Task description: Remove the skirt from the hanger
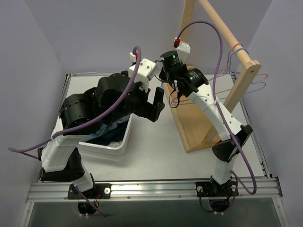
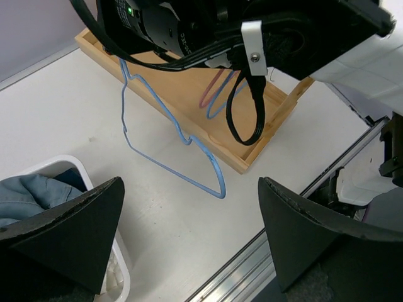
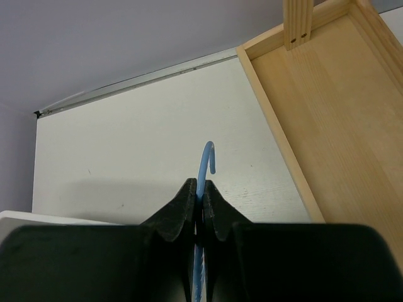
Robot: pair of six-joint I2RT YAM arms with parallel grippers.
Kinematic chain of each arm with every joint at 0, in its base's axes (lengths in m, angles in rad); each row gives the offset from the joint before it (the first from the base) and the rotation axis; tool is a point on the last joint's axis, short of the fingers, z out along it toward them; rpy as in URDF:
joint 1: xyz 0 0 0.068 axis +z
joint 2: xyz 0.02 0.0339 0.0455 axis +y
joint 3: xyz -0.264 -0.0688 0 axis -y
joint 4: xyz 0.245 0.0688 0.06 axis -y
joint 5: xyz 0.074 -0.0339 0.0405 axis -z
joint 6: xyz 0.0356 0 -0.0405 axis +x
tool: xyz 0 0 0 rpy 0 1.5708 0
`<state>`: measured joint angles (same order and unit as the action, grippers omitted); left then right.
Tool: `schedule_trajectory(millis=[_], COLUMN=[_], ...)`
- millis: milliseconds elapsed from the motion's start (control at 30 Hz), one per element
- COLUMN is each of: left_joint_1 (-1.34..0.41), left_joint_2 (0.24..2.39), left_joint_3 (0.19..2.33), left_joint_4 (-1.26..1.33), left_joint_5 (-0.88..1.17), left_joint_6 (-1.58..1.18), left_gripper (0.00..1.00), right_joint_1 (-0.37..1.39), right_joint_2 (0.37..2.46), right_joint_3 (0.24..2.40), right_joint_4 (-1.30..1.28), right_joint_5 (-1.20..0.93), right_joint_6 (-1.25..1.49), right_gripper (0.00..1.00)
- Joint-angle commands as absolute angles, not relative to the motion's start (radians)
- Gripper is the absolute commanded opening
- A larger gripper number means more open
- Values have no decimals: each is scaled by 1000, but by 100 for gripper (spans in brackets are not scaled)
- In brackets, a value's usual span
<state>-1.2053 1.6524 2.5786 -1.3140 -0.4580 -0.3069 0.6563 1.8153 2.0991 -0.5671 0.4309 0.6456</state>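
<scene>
My right gripper (image 3: 201, 186) is shut on the neck of a light-blue wire hanger (image 3: 206, 157), just below its hook. In the left wrist view this bare blue hanger (image 2: 170, 129) hangs over the table beside the wooden tray. My left gripper (image 2: 190, 186) stands open above the table and holds nothing. It sits left of the right wrist (image 1: 175, 64) in the top view. A pink-red hanger (image 1: 262, 75) hangs on the rail's end and also shows under the right arm (image 2: 210, 94). The skirt is not clearly in view. A scrap of white (image 2: 114, 277) lies in the bin, and I cannot tell what it is.
A white bin (image 1: 120, 146) at the left holds blue denim garments (image 2: 31, 189). The wooden rack has a tray base (image 1: 194, 125) and a slanted rail (image 1: 227, 33) with another blue hanger (image 1: 255, 86) on it. A metal rail (image 1: 151, 189) runs along the near edge.
</scene>
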Motion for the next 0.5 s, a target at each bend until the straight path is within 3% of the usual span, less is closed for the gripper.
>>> schedule_trajectory(millis=[0,467], left_joint_1=[-1218,-1220], left_joint_2=[1667,1739], left_joint_3=[2614,2640], left_joint_4=[-1410,-1494], left_joint_5=[-477,-561], left_joint_6=[-305,-275], left_gripper=[96,97], right_joint_1=[666,710], right_joint_2=[1805,1795], right_joint_3=[2155,2174], right_joint_4=[-589,-617], right_joint_5=[494,511], right_joint_6=[632,620], right_gripper=[0,0])
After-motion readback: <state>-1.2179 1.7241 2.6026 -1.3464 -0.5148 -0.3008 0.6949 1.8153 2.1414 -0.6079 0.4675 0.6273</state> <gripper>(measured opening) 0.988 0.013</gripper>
